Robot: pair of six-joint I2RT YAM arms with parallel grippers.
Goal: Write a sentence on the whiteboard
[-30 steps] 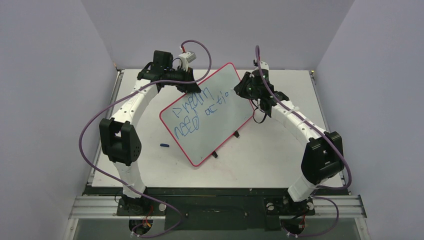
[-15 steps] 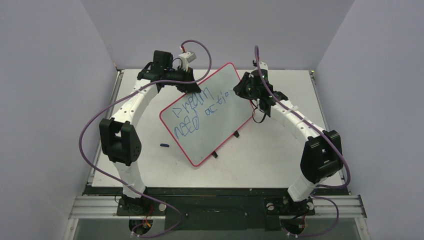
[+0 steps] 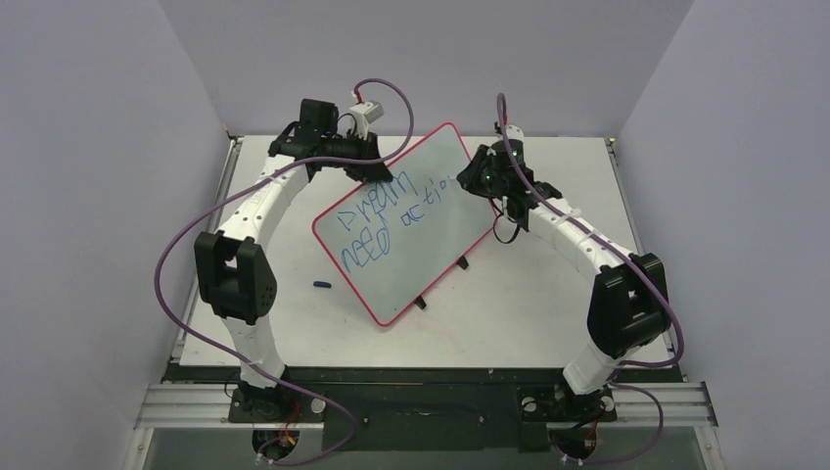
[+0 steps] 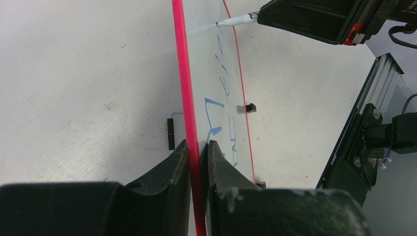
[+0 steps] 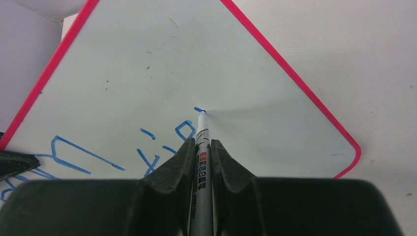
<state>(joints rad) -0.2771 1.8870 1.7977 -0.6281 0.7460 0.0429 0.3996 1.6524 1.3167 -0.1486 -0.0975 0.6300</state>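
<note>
The whiteboard (image 3: 411, 230), white with a thin red rim, stands tilted on the table between the two arms. Blue handwritten words of the sentence (image 3: 387, 213) run across it in two rows. My left gripper (image 3: 377, 174) is shut on the board's upper left edge; in the left wrist view the red rim (image 4: 189, 98) runs between its jaws (image 4: 198, 147). My right gripper (image 3: 480, 181) is shut on a white marker (image 5: 200, 162), whose tip (image 5: 201, 113) touches the board (image 5: 162, 73) beside a short fresh blue stroke, at the right end of the lower row.
A small blue cap (image 3: 322, 285) lies on the table left of the board. Two black clips (image 3: 462, 262) stick out under the board's lower right edge. Grey walls close in the table on three sides, and purple cables loop off both arms.
The right gripper has barely moved along the board with the marker. The left arm and the board have stayed still.
</note>
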